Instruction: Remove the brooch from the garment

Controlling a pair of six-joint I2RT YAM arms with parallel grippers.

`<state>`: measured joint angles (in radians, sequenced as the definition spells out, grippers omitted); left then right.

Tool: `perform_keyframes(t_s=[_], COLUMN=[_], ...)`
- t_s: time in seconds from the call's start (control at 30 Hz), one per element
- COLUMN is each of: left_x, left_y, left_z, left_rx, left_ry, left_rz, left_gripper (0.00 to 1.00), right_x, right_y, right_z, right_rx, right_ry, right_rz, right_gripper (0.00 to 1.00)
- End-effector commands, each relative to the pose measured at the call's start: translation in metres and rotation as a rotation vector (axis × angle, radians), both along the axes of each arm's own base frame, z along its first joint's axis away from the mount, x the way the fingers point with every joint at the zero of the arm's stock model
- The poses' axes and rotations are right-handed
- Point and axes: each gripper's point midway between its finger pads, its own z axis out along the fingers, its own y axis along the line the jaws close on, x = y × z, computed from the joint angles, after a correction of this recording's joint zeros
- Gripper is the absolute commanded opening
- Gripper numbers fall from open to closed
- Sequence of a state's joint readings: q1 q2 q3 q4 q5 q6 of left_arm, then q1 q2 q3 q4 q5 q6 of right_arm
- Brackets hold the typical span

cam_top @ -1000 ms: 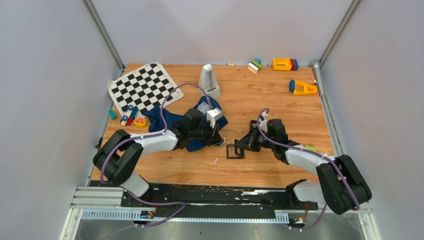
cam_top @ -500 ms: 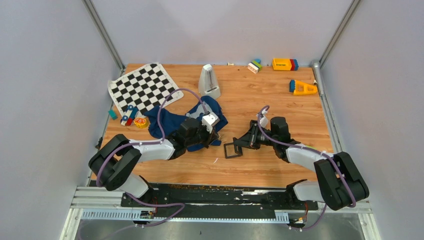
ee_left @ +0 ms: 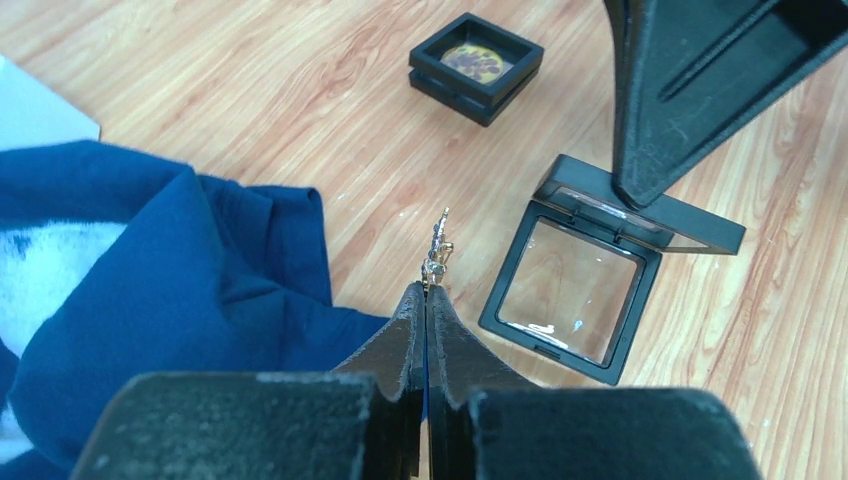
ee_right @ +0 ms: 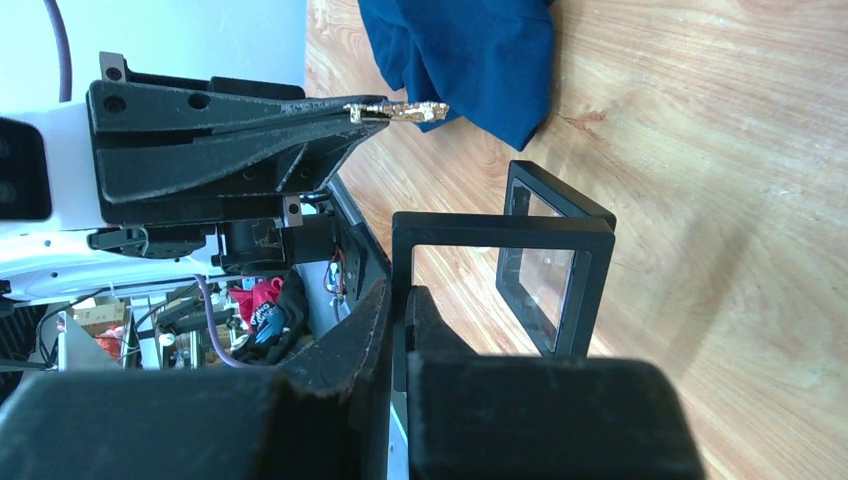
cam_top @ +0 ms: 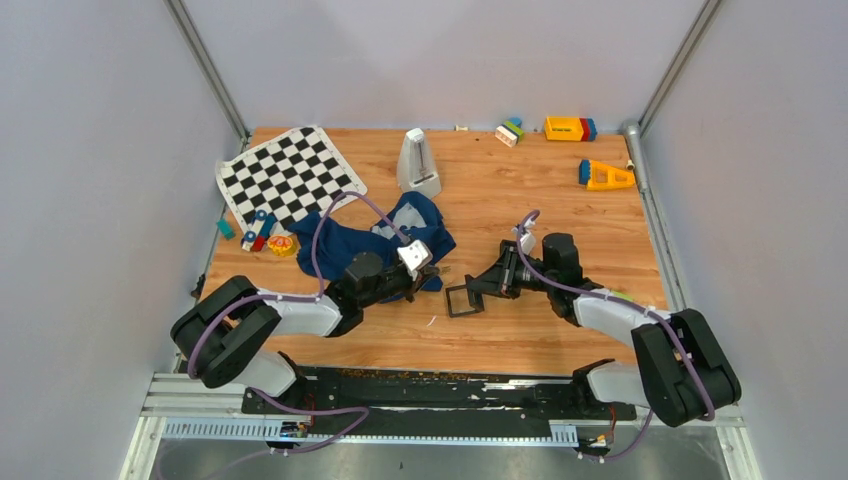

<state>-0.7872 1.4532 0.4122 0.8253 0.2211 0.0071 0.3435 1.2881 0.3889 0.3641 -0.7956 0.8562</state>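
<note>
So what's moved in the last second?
The left gripper, shut on the brooch, has turned and risen slightly, so more of the shirt shows. The right gripper and the open frame whose lid it holds have risen slightly. Both grips stayed shut, and the chequered cloth has not moved.

On the table (cam_top: 500,335), the left claw (cam_top: 430,272) sits at the near edge of the navy shirt (cam_top: 350,245). Just to its right, the right claw (cam_top: 484,289) touches a black frame (cam_top: 461,300). A chequered cloth (cam_top: 290,175) lies far left, and toy blocks (cam_top: 570,128) lie far right.
</note>
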Motion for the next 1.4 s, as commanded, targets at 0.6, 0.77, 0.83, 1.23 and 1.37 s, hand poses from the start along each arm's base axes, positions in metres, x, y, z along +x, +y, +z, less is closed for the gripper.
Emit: perform_keyframes(t_s=[0.6,0.77,0.83,1.23,1.37], left_x=[-0.023,-0.027,-0.028,-0.029,-0.031], left_y=[-0.030,-0.033,-0.035,-0.044,-0.046], left_z=[-0.005,-0.014,-0.015,-0.018,-0.022], left_rx=[0.087,0.119,0.125,0.172,0.195], left_ry=[-0.238,-0.226,-0.231,-0.278,-0.274], left_rz=[-0.204,-0.226,-0.235,-0.234,-0.245], left_gripper=[0.00,0.00,0.00,0.00,0.00], right_x=[0.005,0.008,0.009,0.010,0.011], right_y=[0.002,0.001,0.002,0.003,0.004], right_z=[-0.002,-0.003,-0.003,-0.004,-0.006], right_rx=[0.085,0.089,0.093,0.105,0.103], right_ry=[0.040,0.043,0.044,0.056,0.058], right_rz=[-0.045,-0.066,-0.065,-0.064,-0.064], right_gripper=[0.00,0.00,0.00,0.00,0.00])
